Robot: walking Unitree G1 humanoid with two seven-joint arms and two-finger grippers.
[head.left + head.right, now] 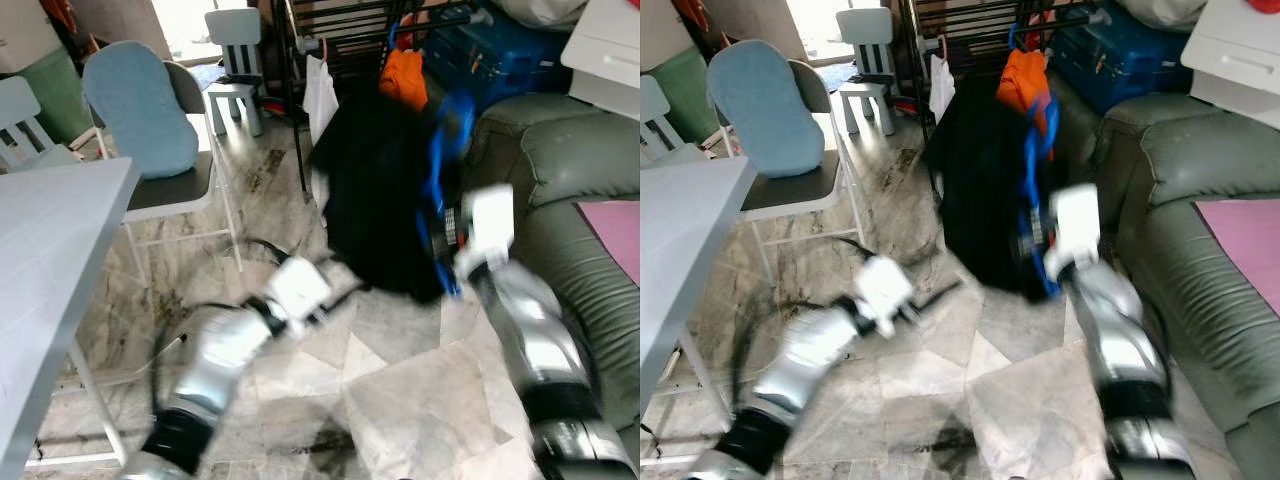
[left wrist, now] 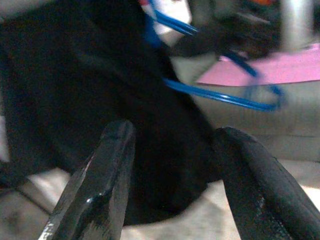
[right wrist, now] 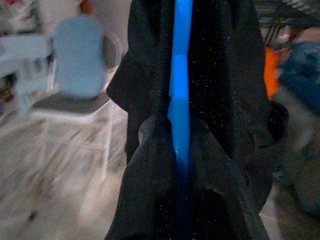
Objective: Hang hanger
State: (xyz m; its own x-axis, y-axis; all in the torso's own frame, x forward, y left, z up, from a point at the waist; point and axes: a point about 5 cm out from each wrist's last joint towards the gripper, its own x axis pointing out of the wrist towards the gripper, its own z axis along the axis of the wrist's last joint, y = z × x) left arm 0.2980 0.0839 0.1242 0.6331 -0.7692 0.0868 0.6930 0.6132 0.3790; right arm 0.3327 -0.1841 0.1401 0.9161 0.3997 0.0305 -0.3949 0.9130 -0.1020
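While the right gripper [image 1: 1038,250] clamps the blue hanger [image 1: 1036,170], the rack [image 1: 970,25] stands up and ahead.
Hanger's long axis runs upright, black garment [image 1: 375,190] draped on it; left gripper [image 2: 172,175], lower and beside the cloth, gapes empty.

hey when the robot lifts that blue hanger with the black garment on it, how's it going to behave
The blue hanger looks thin, so probably rigid but light. The black garment drapes in loose folds, so it's likely floppy and may swing or slip. The right gripper appears shut on the hanger, which should steady it.
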